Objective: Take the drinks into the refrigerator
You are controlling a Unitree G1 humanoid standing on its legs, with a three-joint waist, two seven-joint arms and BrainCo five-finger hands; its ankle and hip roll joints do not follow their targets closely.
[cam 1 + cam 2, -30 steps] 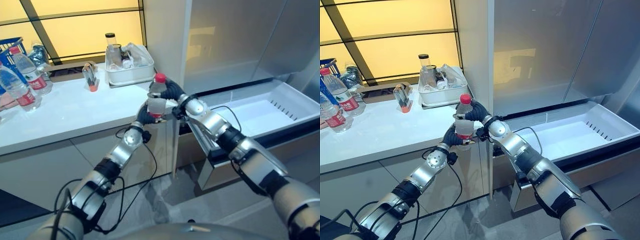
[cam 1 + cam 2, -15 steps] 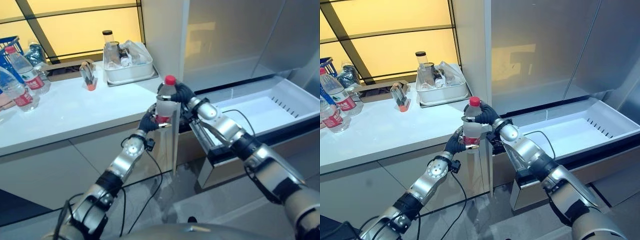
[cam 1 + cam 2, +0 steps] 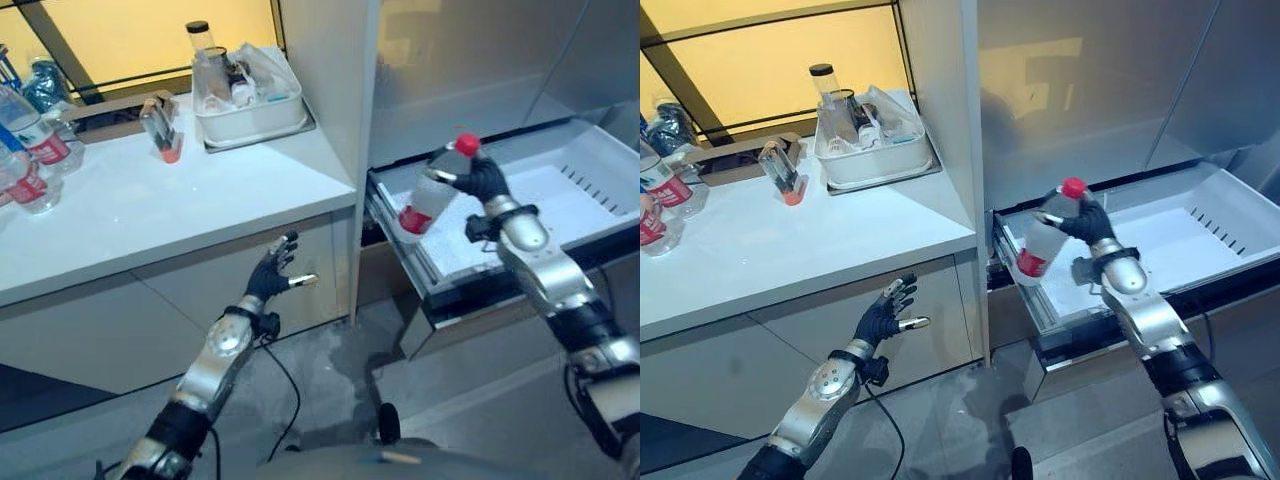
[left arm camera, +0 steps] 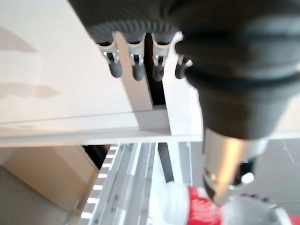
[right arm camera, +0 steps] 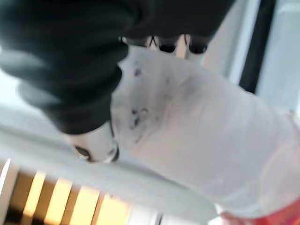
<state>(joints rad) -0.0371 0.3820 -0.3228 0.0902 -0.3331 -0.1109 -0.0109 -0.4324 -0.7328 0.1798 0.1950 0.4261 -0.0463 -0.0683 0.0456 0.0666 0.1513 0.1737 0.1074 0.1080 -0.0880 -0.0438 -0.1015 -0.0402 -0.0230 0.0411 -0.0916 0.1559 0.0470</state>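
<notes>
A clear water bottle (image 3: 432,190) with a red cap and red label hangs tilted over the near left corner of the open white refrigerator drawer (image 3: 590,170). My right hand (image 3: 484,181) is shut on its upper part, just below the cap; the bottle (image 5: 197,136) lies against the palm in the right wrist view. My left hand (image 3: 272,277) hangs open and empty in front of the white cabinet below the counter, well left of the bottle. Two more red-labelled bottles (image 3: 25,160) stand at the counter's far left.
A white counter (image 3: 170,215) carries a white bin of containers (image 3: 245,95) at the back and a small glass holder (image 3: 160,128). A tall white panel (image 3: 330,90) separates counter and refrigerator. The drawer sticks out over the grey floor.
The left hand let go of the bottle and dropped down to the cabinet front. The right hand carried the bottle rightwards over the drawer, tilting it. The camera has also shifted.
</notes>
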